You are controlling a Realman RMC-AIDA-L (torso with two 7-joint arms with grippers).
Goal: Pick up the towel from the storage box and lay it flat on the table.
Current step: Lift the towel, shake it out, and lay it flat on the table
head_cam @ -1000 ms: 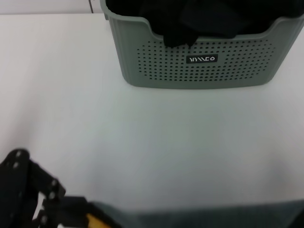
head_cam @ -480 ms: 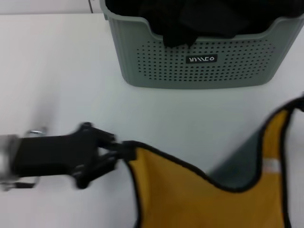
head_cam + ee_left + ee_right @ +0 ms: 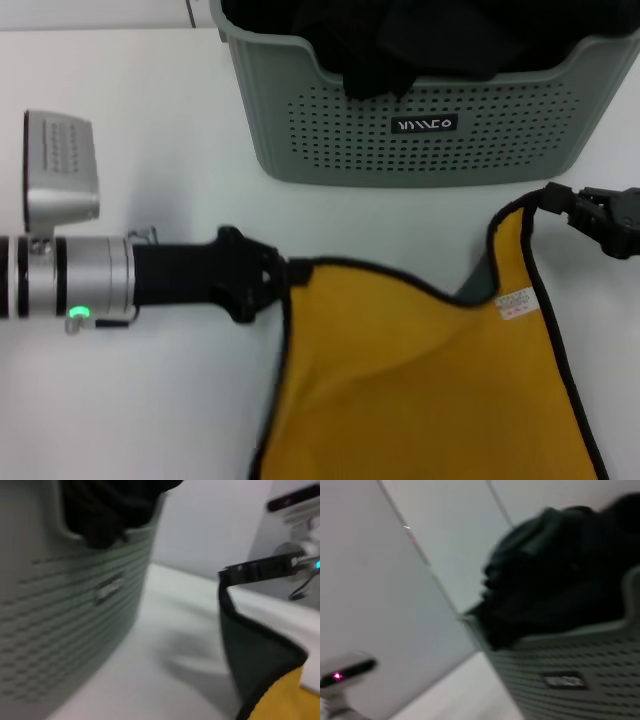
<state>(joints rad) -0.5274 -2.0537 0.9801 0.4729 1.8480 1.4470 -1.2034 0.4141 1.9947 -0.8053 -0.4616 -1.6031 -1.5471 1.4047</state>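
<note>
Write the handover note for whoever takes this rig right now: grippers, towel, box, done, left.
Left gripper: shut on one corner of the towel.
Right gripper: shut on the adjacent corner.
Towel: out of the storage box, stretched between both grippers in front of it, yellow side up, over the table.
Box: holds only black cloths.
Done: towel picked out and spread.
Left: lower it flat, release both corners.

We saw even, bright overhead light on the table [image 3: 150,400], with no glare and only a soft shadow under the towel [image 3: 420,380] in the left wrist view. Head view was slightly soft. Both wrist views were badly blurred, the storage box [image 3: 580,680] smeared.
</note>
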